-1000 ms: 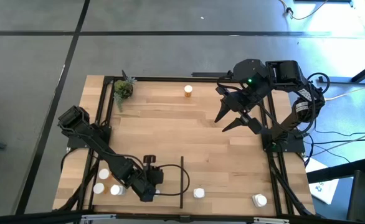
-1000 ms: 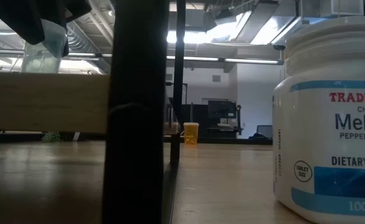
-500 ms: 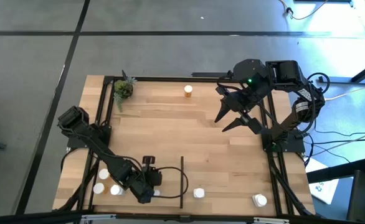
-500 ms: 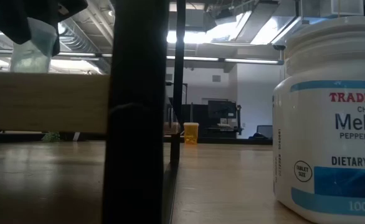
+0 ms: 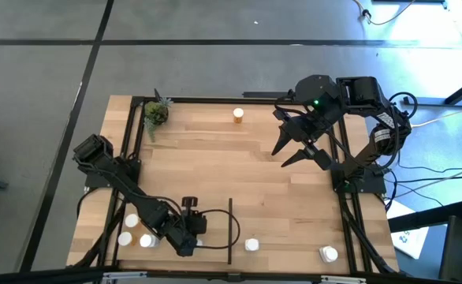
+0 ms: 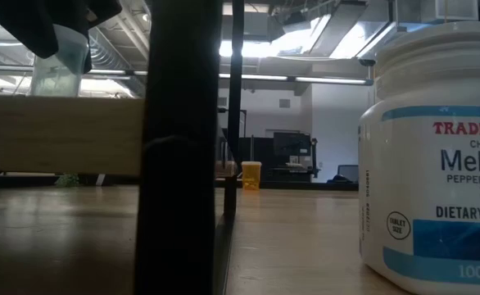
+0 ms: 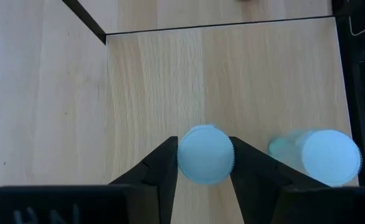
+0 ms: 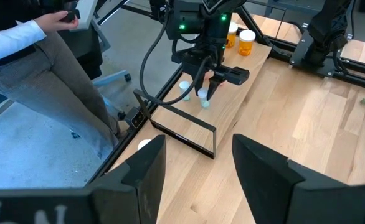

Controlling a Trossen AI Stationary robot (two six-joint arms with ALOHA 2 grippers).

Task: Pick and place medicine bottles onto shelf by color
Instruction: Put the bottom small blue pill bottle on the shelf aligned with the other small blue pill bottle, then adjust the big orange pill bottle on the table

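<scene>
Left gripper (image 7: 205,163) clasps white bottle (image 7: 205,155) beside shelf (image 7: 145,81) rail.

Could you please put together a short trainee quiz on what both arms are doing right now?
1. True or false: the right tool is gripping something.
2. What sits between the fingers of the left tool? A) the green plant B) a white-capped bottle C) nothing
3. Fill in: the green plant stands at the far corner of the table on the ___ arm's side.

Key
1. False: it hangs open and empty over the far part of the table.
2. B: the fingers close on its cap from both sides.
3. left
</scene>
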